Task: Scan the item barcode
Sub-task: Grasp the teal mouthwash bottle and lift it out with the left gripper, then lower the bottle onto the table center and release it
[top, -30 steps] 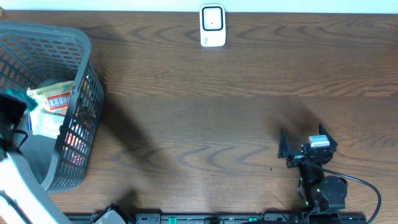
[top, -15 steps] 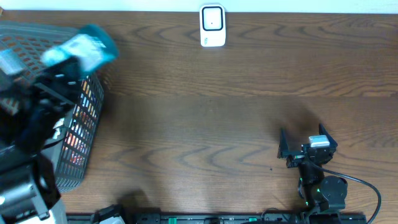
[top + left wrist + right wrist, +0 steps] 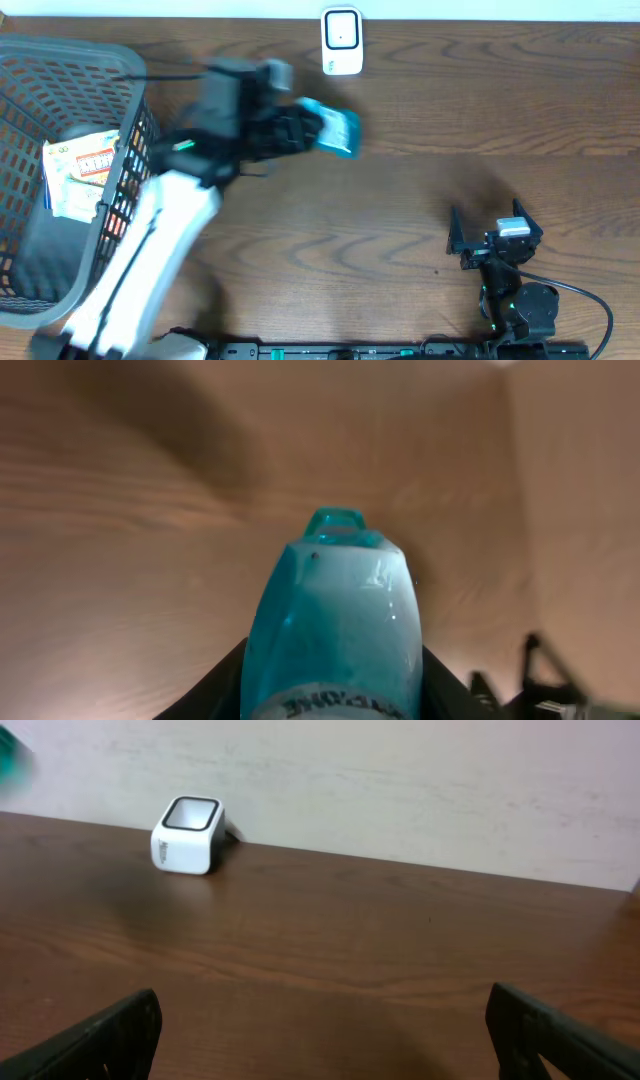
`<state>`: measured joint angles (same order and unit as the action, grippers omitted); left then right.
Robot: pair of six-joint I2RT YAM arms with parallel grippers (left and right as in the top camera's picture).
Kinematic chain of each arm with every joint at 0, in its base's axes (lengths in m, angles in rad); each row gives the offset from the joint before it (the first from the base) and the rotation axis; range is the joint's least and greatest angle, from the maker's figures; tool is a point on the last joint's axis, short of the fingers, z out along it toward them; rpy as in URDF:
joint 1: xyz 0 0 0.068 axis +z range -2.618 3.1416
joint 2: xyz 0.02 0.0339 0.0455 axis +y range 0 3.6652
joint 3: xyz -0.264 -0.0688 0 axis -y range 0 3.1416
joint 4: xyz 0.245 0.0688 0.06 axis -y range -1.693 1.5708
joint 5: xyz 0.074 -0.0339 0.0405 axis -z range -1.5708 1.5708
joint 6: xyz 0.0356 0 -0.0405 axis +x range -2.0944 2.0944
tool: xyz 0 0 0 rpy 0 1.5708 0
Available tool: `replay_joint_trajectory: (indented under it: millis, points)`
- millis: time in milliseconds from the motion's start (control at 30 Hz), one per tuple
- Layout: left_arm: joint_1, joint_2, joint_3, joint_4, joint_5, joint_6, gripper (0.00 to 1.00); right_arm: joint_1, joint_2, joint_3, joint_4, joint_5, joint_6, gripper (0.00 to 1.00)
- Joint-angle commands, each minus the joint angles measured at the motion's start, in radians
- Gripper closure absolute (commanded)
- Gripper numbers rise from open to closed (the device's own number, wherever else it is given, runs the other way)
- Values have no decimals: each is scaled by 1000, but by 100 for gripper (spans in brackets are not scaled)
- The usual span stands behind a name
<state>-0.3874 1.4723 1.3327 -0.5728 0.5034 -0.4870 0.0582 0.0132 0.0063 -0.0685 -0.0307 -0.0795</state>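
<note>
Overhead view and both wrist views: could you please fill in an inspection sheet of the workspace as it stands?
Surface: dark wood-grain table, no spills seen.
Job's things: teal bottle held above the table; white scanner at the far edge, apart from the bottle.
Clutter: grey mesh basket at the left, with printed packets inside.
Grippers: left gripper shut on the teal bottle; right gripper open and empty, low over the table.
Cables: one black cable looping by the right arm's base.
Surroundings: pale wall behind the table; nothing else seen.
</note>
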Motion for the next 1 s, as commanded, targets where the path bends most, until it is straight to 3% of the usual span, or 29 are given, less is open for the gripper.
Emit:
replay_joint_trajectory:
  millis: [0,367,600,767,967]
  points:
    - [-120,127,4,70,5,80,71,-8,1,-1,-3,-5,15,1]
    - [-260,414,4,228,5,90,70,-8,1,-1,-3,-5,15,1]
    - [-264,426,4,221,-80,98,45,-8,1,-1,-3,-5,15,1]
    - [-264,427,4,154,-222,98,42,-8,1,-1,-3,-5,15,1]
    - [-264,432,-8,120,-282,110,42,-8,1,-1,-3,-5,15,1]
